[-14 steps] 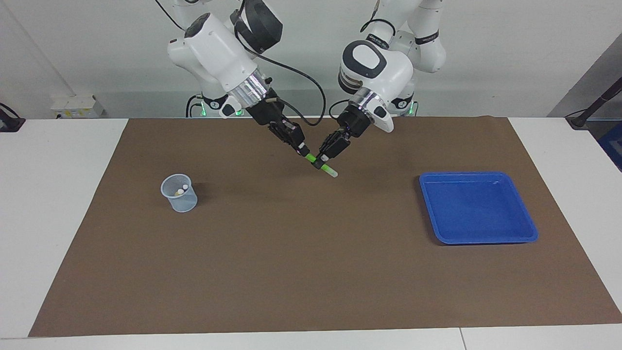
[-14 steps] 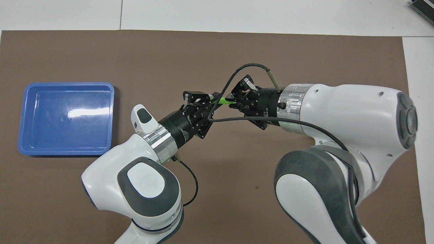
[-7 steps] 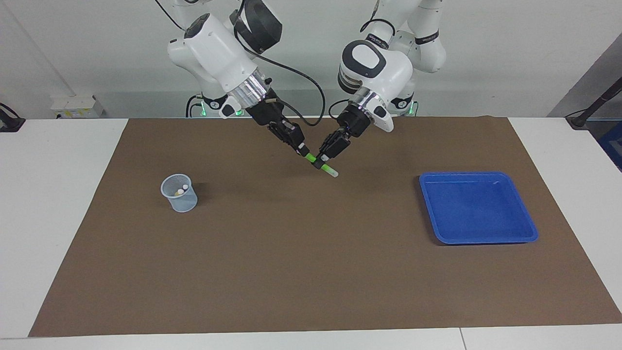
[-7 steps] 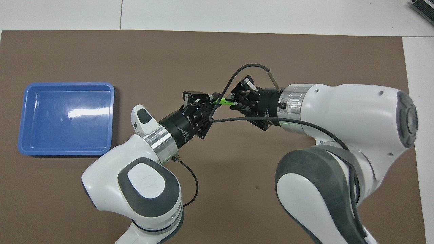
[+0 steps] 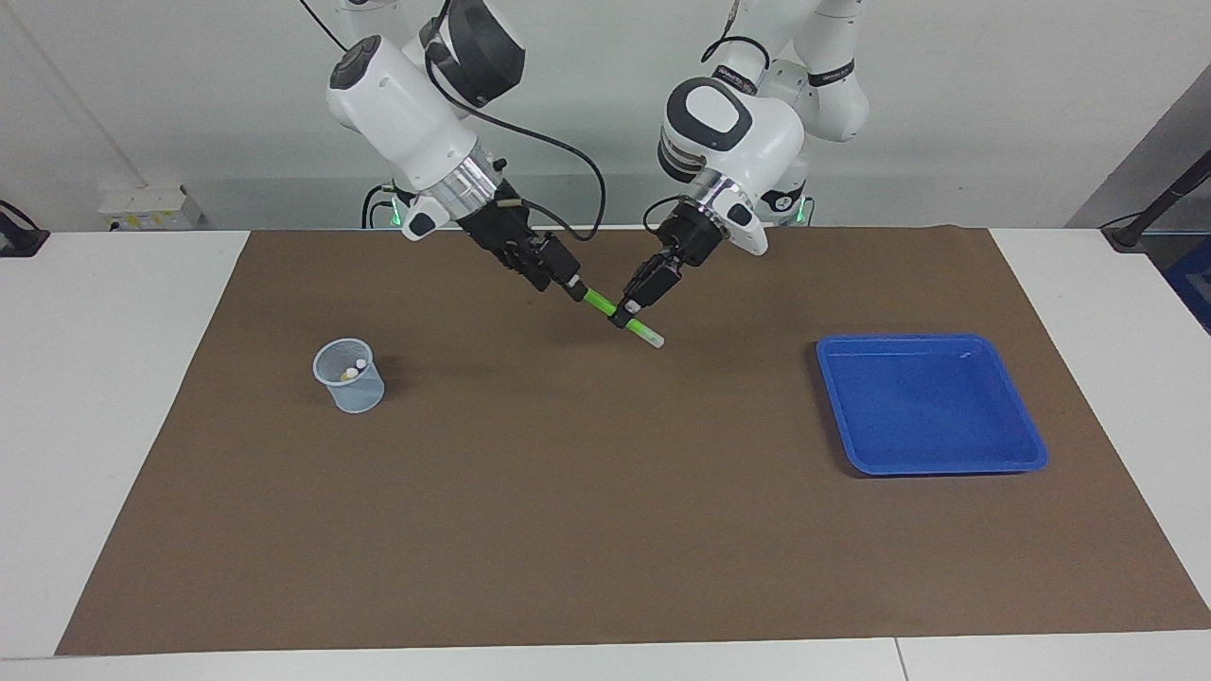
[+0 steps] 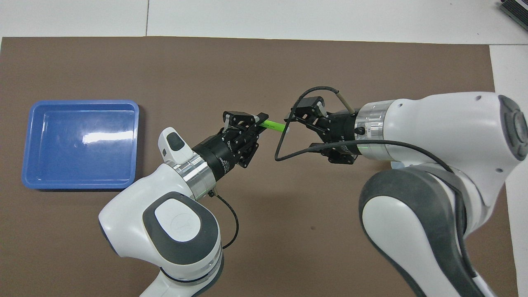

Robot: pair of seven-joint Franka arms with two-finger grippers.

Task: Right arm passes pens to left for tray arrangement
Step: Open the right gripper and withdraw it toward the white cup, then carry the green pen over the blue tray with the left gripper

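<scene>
- R arm is coming in from its base at its own end of the bench, wrist angling down toward mid-bench.
- R hand is hovering over the brown mat, fingers standing spread, not gripping anything. Its tips are sitting right at the upper end of the green pen; can't tell whether they're touching it.
- L arm is reaching in from its base w/ the wrist tilting down to meet the R one.
- L hand is pinching the green pen w/ fingers pressed together on the barrel, approx. mid-length.
- Green pen is hanging in the air over the mat's middle, slanting: upper end toward the R hand, pale whitish tip pointing down past the L hand toward the tray's end.
- Small translucent cup is standing upright on the mat, toward the R arm's end, beneath that arm. Two pale pen tips are showing inside it; colours of those pens are too small to tell.
- Blue tray is lying flat on the mat toward the L arm's end, well apart from cup & pen.
- Mat is covering most of the white bench.
</scene>
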